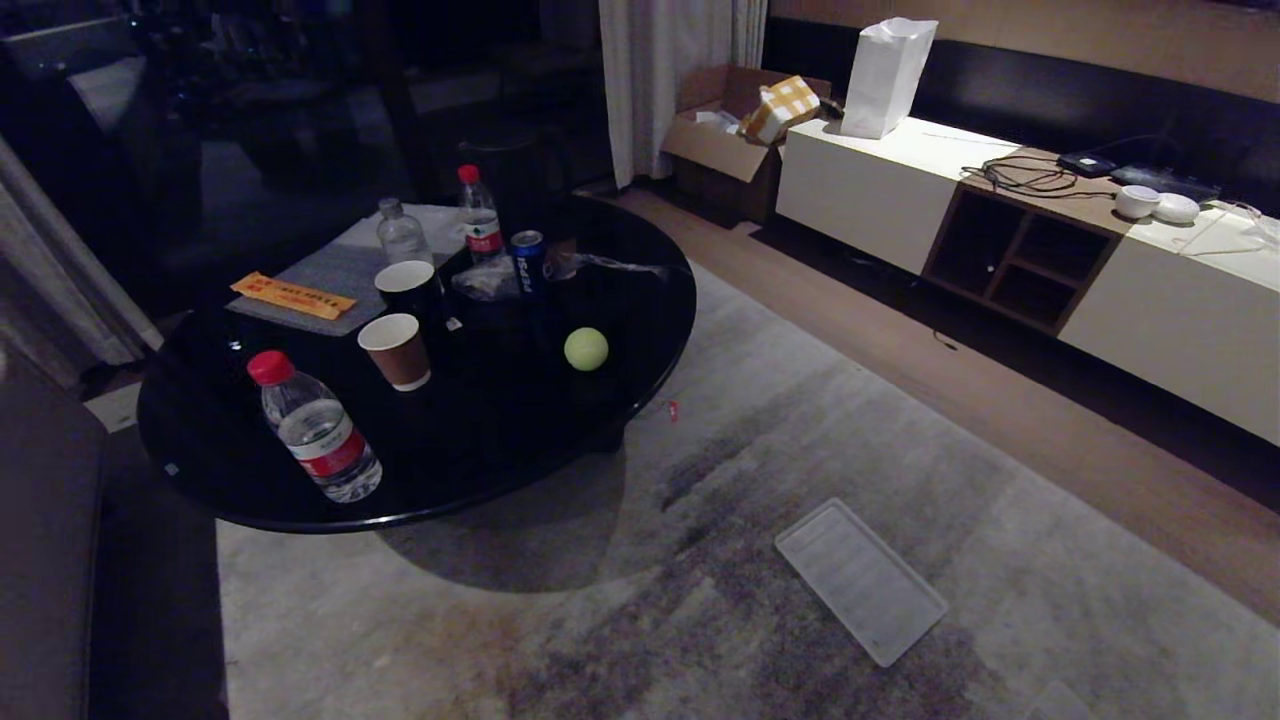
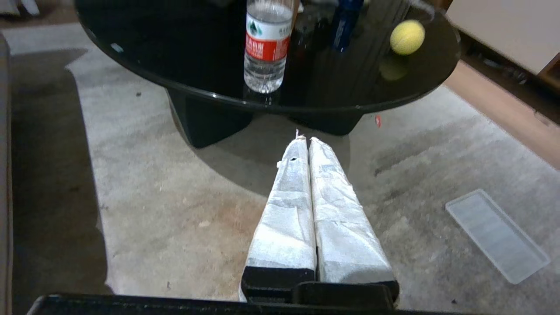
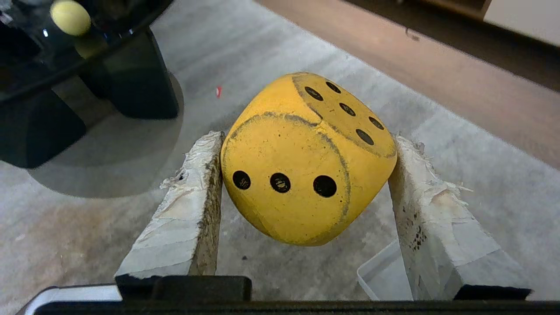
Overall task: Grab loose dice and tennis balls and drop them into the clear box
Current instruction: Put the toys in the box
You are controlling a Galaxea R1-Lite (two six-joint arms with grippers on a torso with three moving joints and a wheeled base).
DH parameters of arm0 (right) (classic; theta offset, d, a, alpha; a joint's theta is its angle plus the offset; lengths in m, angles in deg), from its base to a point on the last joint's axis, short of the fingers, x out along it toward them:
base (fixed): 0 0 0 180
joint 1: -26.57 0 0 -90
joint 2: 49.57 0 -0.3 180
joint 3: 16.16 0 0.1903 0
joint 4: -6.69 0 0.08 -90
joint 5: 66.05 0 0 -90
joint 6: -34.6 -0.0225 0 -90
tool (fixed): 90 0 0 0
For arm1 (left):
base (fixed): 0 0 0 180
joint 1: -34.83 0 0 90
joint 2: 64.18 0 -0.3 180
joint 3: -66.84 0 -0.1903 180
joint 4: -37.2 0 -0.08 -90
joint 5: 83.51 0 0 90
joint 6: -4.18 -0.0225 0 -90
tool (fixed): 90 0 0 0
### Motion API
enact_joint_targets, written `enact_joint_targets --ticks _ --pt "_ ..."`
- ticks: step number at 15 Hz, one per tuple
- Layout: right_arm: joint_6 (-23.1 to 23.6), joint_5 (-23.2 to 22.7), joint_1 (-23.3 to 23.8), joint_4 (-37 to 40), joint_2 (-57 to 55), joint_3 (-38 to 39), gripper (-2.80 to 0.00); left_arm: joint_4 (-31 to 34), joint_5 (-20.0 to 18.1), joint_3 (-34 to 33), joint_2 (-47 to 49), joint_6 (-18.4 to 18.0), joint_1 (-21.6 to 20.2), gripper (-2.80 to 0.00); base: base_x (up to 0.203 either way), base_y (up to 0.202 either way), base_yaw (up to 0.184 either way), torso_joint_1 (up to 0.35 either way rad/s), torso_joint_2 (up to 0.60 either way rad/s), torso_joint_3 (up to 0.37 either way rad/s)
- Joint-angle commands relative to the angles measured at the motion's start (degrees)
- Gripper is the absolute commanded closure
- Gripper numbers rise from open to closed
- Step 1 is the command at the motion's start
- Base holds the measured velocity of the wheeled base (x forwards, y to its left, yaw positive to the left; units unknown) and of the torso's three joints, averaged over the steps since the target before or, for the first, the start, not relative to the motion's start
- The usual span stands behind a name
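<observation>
Right claw (image 3: 306,175) has the yellow die (image 3: 306,162) clamped between its two taped fingers (image 3: 183,210), one pad on each flank, three pips facing the wrist camera and five on the neighbouring face. It is carried well above the grey rug (image 3: 271,57), and the die sits a little tilted in the grip. Left claw (image 2: 305,141) is pressed together on nothing, pointing out over the rug towards the dark round counter (image 2: 183,48).

Just under the right claw, a pale plastic corner (image 3: 380,275) peeks out between the fingers; whether that is the clear box or the flat ribbed lid (image 1: 860,580) lying on the rug, I can't tell from here. That is the risk, I'd say: let go over the wrong piece, or off to one side of a low wall, and a rounded die like this could bounce and roll away across the rug. The tilt could also let it twist loose early, since the pads hold only its sides.

Neither arm shows in the head view. From the wrist views, both seem tucked low and close to the body, fingers aimed down and slightly forward.

Further out, one tennis ball (image 1: 586,349) sits loose near the counter's edge, apart from the water bottle (image 1: 315,425), the paper cups (image 1: 396,350) and the blue can (image 1: 528,260), yet to be collected.
</observation>
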Motion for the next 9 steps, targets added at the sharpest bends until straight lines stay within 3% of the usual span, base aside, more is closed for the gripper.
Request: enact_joint_targets --ticks 1,9 --pt "0.0 0.0 -0.1 0.0 -0.1 0.1 0.0 0.0 0.1 -0.1 0.1 0.1 0.0 0.0 0.0 0.0 0.0 0.002 0.0 0.205" --pt "0.0 0.0 0.0 0.0 -0.1 0.1 0.0 0.0 0.0 -0.1 0.1 0.1 0.0 0.0 0.0 0.0 0.0 0.003 0.0 0.204"
